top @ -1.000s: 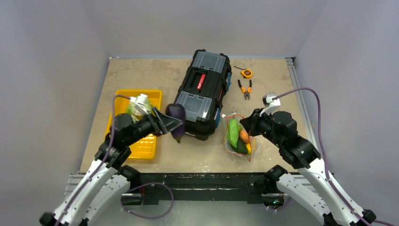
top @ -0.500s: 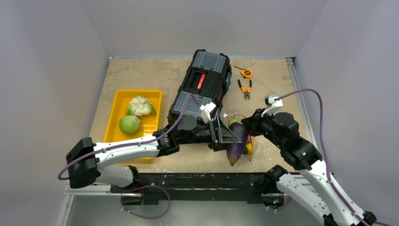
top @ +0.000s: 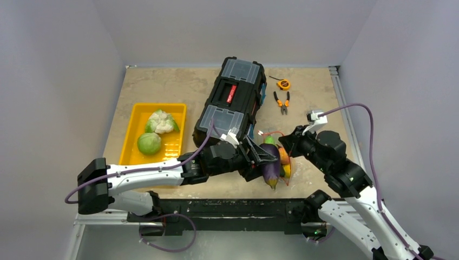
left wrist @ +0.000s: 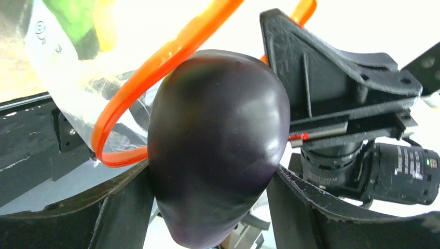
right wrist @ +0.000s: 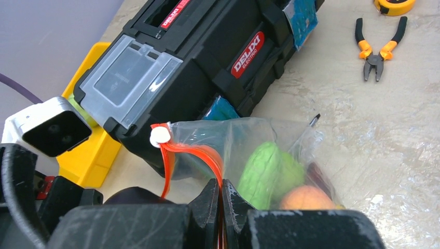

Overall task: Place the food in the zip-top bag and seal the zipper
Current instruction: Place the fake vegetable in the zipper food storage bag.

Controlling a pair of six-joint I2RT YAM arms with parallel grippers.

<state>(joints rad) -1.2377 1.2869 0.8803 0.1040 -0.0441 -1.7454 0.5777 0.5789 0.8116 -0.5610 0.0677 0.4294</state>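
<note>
My left gripper (top: 266, 160) is shut on the purple eggplant (top: 271, 167), which fills the left wrist view (left wrist: 218, 145); the eggplant's end sits at the open mouth of the zip-top bag (right wrist: 244, 150). The red-orange zipper (left wrist: 155, 78) loops around the eggplant's top. My right gripper (top: 288, 147) is shut on the zipper strip (right wrist: 205, 155) and holds the bag mouth up. Green (right wrist: 270, 171) and orange (right wrist: 306, 197) food pieces lie inside the bag. The cauliflower (top: 161, 121) and the cabbage (top: 149, 143) sit in the yellow tray (top: 169, 108).
A black toolbox (top: 230, 103) stands just behind the bag and my left arm. Orange-handled pliers (top: 281, 102) and a yellow tape measure (top: 283, 84) lie at the back right. The table's front edge is close below the bag.
My left arm swung from beside the tray across to the bag with the eggplant, then pushed it lower into the bag mouth. My right gripper stayed on the zipper.
</note>
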